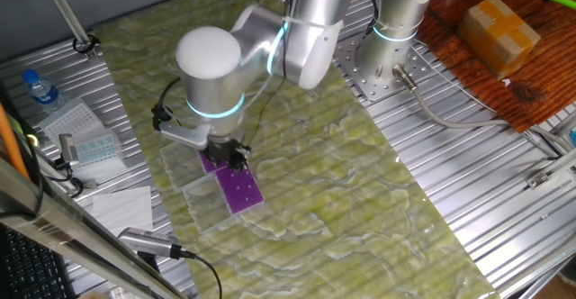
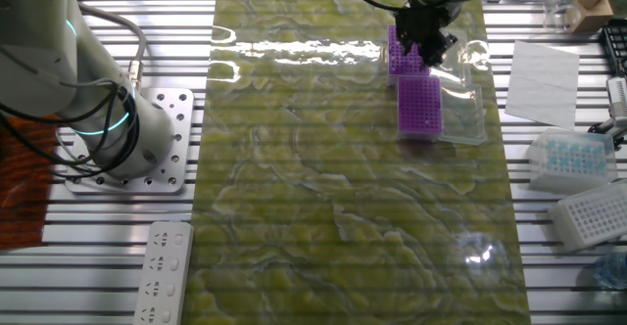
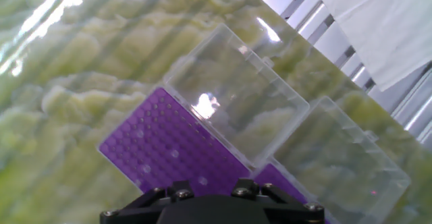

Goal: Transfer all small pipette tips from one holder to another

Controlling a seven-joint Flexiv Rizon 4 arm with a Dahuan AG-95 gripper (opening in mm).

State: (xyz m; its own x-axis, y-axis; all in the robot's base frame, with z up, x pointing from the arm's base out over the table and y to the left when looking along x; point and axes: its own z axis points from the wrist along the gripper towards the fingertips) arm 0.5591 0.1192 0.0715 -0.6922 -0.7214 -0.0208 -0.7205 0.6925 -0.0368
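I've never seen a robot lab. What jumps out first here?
Two bright purple racks lie end to end on the green marbled mat, clear lids open beside them. A silver arm bends low over the far rack, its black gripper just above the holes.

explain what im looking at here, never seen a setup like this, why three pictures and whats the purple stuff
It is one moment seen by three cameras. Two stand at different sides of the table; the third sits on the robot's hand and looks down past it.

The machine is a silver robot arm bolted to a metal table. At its end is a black gripper, a two-finger claw. Whether it is open cannot be told here.

A green marbled mat covers the table. On it lie two purple racks full of small holes, each with a clear plastic lid folded open beside it. The small white dots in the holes, seen in the hand view, are pipette tips, tiny plastic lab parts.
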